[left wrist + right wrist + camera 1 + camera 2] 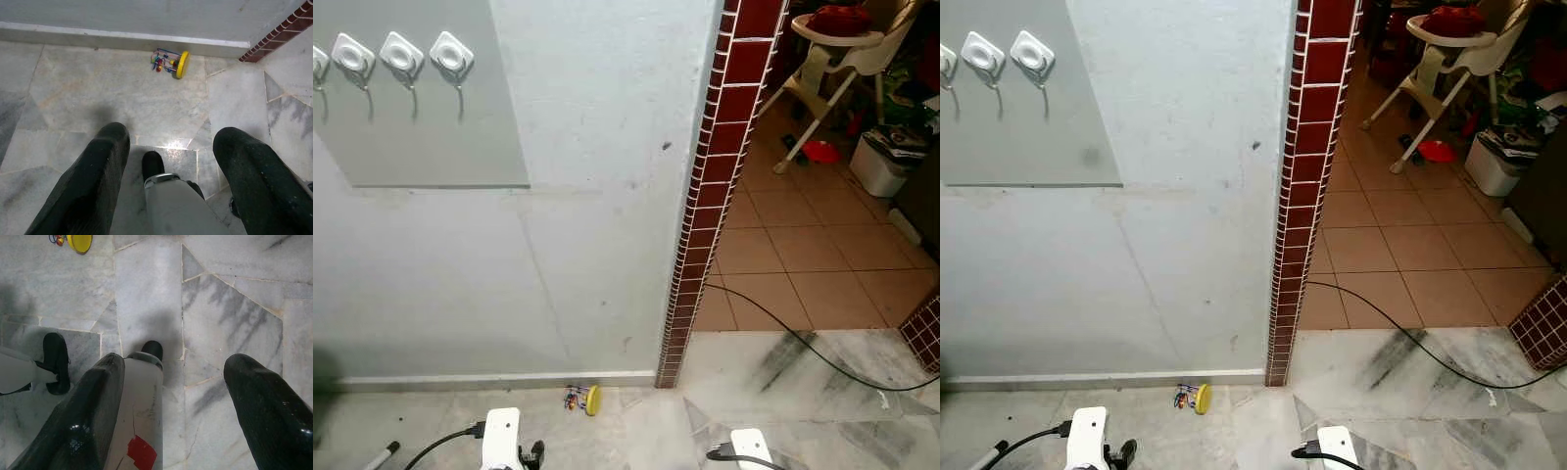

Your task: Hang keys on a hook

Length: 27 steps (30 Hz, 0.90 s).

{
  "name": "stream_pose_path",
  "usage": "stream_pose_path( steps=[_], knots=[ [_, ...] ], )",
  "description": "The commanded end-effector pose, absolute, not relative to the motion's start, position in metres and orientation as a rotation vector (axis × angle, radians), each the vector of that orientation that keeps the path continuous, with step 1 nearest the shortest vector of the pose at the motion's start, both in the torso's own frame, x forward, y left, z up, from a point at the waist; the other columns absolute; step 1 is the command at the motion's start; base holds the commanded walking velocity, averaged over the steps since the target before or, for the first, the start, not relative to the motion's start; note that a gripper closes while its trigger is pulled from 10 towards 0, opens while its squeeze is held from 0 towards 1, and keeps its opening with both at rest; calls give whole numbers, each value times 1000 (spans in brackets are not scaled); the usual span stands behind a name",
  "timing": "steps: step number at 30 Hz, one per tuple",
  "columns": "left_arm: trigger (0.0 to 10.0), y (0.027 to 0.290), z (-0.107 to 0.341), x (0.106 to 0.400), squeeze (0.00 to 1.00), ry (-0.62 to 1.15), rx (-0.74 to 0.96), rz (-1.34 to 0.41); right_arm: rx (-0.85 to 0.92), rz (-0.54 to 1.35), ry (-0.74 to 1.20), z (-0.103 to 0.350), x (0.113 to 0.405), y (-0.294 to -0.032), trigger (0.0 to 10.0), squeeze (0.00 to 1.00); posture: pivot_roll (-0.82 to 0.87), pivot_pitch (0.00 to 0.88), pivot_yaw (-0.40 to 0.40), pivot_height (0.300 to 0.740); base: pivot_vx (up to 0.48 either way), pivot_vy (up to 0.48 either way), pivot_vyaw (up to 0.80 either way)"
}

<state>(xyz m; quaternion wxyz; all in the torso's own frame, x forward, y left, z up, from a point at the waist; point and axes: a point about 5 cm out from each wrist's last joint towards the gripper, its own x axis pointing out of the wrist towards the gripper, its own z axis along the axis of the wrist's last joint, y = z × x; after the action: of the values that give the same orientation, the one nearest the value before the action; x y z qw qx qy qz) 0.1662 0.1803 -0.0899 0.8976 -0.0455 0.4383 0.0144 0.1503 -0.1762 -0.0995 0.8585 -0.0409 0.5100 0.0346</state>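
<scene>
**Toy bead maze on the floor at the foot of the wall, hooks high above**

The robot stood on a pale grey marble floor [636,431] of irregular veined slabs, facing a whitewashed wall [587,245] whose corner was edged by a column of dark red glazed tiles [710,186]. Past that corner the room opened onto a terracotta tiled floor [803,264]. There stood one white high chair with a red cushion on its tray [842,39], one red dish on the floor beneath it [820,151], and one white lidded bin [886,157]; what the bin held could not be made out. One black cable [803,343] ran across both floors.

A grey panel [421,117] was fixed to the wall, carrying white diamond-shaped hooks [401,56]; four showed in the left eye view, the first cut by the frame edge, each with a metal hook hanging below its plate.

A toy bead maze with a round yellow base and coloured beads [582,399] lay on the marble just beside the skirting, near the red tile column, well below the hooks.

The left gripper [171,161] hung low over the marble with its two black fingers spread wide, holding nothing, the toy well ahead of it. The right gripper [173,382] hung likewise, fingers spread wide and empty, above the robot's own feet.
</scene>
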Motion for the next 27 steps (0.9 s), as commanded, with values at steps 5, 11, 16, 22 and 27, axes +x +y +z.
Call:
stream_pose_path(
  steps=[5, 11, 16, 22, 27],
  knots=[
    [10000, 205, -92, 147, 0, 898, 25, 31, -221, 146, 929, -86, 174, -188, 10000, 0, -8, 0, -3, 740, 0, 0, 0],
    [10000, 208, -95, 140, 0, 923, -2, 106, -184, 145, 929, -85, 179, -184, 10000, 0, -29, 0, 0, 740, 0, 0, 0],
    [10000, 195, -96, 143, 0, 935, 50, 22, -189, 186, 937, -87, 176, -176, 10000, 0, -37, 0, 3, 740, 0, 0, 0],
    [10000, 183, -97, 144, 0, 935, 5, -12, -207, 192, 937, -86, 176, -178, 10000, 0, -13, 0, -28, 740, 0, 0, 0],
    [10000, 187, -97, 143, 0, 940, 17, -1, -254, 248, 962, -88, 173, -179, 10000, 0, 3, 0, -31, 740, 0, 0, 0]
  ],
)
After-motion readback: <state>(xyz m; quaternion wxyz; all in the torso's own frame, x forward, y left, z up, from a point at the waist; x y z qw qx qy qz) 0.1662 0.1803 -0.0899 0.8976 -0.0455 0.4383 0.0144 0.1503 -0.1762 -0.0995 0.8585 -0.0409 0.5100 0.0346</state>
